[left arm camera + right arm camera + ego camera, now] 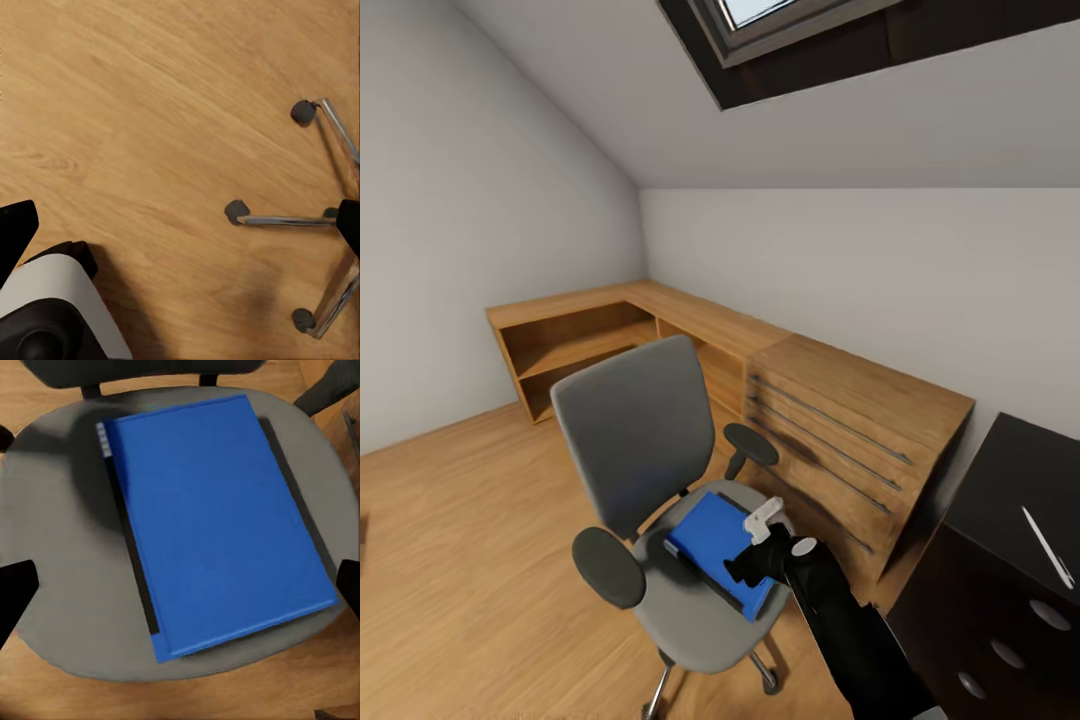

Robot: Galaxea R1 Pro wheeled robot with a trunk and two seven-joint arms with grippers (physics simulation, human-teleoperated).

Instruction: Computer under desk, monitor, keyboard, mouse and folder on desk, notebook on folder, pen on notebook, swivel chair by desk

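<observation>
folder step barely begun; rest of the tidy-up unseen.
right hand (pixel 765 535) spread, empty, poised just above blue folder (pixel 217 521) lying flat on swivel chair (pixel 635 430) seat; left hand (pixel 180 225) spread over bare floor near chair castors. white pen (pixel 1048 547) on black surface (pixel 1010 480) beyond, chair not yet alongside.

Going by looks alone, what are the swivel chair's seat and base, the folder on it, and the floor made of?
Swivel chair seat: matte grey fabric, no glare. Its base: polished chrome-like metal spokes with bright highlights, dark castors, probably plastic. Folder: smooth bright blue cover with a faint sheen, plastic or coated card; I can't tell which. Floor: light wood or wood-look laminate, grain streaks visible.
</observation>
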